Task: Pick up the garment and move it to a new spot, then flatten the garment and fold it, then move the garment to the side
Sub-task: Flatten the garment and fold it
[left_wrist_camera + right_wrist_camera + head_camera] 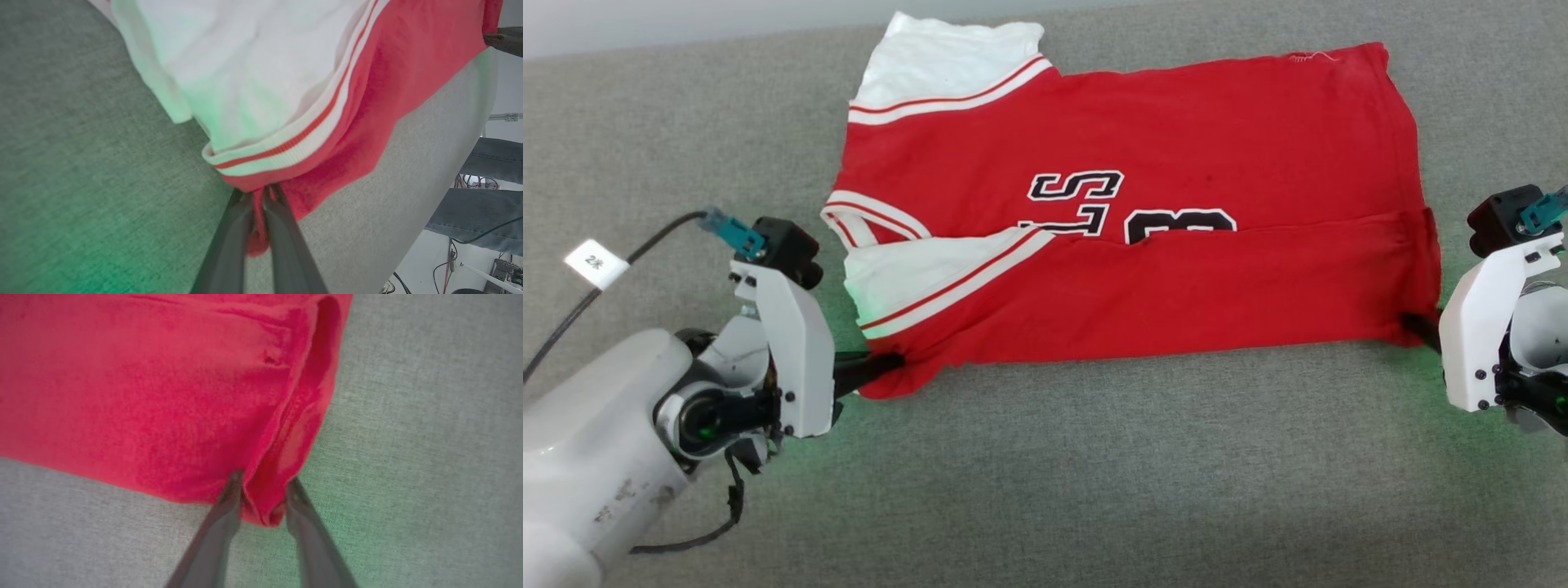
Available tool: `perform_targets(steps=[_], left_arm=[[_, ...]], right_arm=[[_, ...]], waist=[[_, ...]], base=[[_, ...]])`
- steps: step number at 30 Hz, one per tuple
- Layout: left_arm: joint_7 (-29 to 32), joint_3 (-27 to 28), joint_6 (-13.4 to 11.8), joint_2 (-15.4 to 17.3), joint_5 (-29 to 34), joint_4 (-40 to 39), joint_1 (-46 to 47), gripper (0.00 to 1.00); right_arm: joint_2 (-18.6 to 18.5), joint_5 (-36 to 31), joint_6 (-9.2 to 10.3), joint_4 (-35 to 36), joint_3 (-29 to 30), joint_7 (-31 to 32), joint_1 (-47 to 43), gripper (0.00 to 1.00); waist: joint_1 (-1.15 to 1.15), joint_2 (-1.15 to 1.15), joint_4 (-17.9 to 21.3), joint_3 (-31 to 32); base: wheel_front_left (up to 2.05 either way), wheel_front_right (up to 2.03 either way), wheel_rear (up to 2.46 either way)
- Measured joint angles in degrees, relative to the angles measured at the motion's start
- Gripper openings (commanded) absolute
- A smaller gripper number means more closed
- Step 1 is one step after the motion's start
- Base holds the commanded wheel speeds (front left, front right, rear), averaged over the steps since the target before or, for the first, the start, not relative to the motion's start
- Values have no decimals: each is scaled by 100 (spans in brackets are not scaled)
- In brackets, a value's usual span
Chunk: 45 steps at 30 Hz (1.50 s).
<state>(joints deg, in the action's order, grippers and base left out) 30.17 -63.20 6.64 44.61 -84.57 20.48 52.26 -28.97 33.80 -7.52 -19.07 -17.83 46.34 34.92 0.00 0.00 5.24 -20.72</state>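
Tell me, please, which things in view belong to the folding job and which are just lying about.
Job: red jersey T-shirt; left end effector, shut on its sleeve-side corner; right end effector, straddling its hem corner.
Lying about: tagged black cable; a person's jeans-clad legs.

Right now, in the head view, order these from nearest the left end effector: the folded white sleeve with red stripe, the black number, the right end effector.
1. Folded white sleeve with red stripe, just beside the left end effector.
2. Black number, mid-chest on the red jersey T-shirt.
3. Right end effector, at the opposite corner.
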Motion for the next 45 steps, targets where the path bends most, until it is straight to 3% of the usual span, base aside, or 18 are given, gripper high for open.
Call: perform_targets(steps=[5, 13, 22, 29, 30, 31, 32, 33, 34, 40, 45], left_arm=[[-155, -15, 24, 27, 82, -49, -77, 0], [-491, -88, 40, 490, 215, -754, -513, 0], [-839, -210, -305, 1082, 335, -2005, -1156, 0], [-961, -205, -513, 1257, 328, -2407, -1305, 0], [-991, -197, -517, 1263, 331, -2436, -1310, 12], [-1056, -176, -550, 1271, 343, -2473, -1328, 40], [-1107, -147, -569, 1288, 338, -2496, -1346, 56], [-1166, -123, -583, 1313, 336, -2535, -1359, 89], [-1243, -91, -620, 1341, 338, -2572, -1369, 100], [-1931, 252, -898, 1631, 275, -2769, -1533, 100], [-2851, 697, -1202, 1699, 352, -2620, -1540, 100]], right_arm=[[-87, 159, 0, -124, -87, -201, -9, 0], [-598, 523, 0, 198, -158, -221, -398, 0], [-1222, 1088, 0, 1240, 113, 275, -1552, 0], [-1173, 966, 0, 1816, 572, 338, -2045, 0], [-1148, 892, 0, 1868, 636, 331, -2080, 44], [-1089, 845, 0, 1911, 742, 292, -2118, 98], [-1005, 833, 0, 1923, 872, 275, -2154, 100], [-939, 794, 0, 1962, 996, 266, -2196, 100], [-879, 731, 0, 2046, 1115, 196, -2230, 100], [-381, 158, 2, 2537, 1791, -716, -2211, 100], [286, -479, 1, 2603, 1923, -2140, -1872, 100]], waist=[[0, 0, -17, 109], [0, 0, -114, 349], [0, 0, -333, 441], [0, 0, -345, 421], [0, 0, -345, 422], [0, 0, -344, 427], [0, 0, -343, 430], [0, 0, -345, 432], [0, 0, -347, 429], [0, 0, -339, 385], [0, 0, -264, 323]], base=[[0, 0, 0], [0, 0, 0], [0, 0, 0], [0, 0, 0], [0, 0, 0], [0, 0, 0], [0, 0, 0], [0, 0, 0], [0, 0, 0], [0, 0, 0], [0, 0, 0]])
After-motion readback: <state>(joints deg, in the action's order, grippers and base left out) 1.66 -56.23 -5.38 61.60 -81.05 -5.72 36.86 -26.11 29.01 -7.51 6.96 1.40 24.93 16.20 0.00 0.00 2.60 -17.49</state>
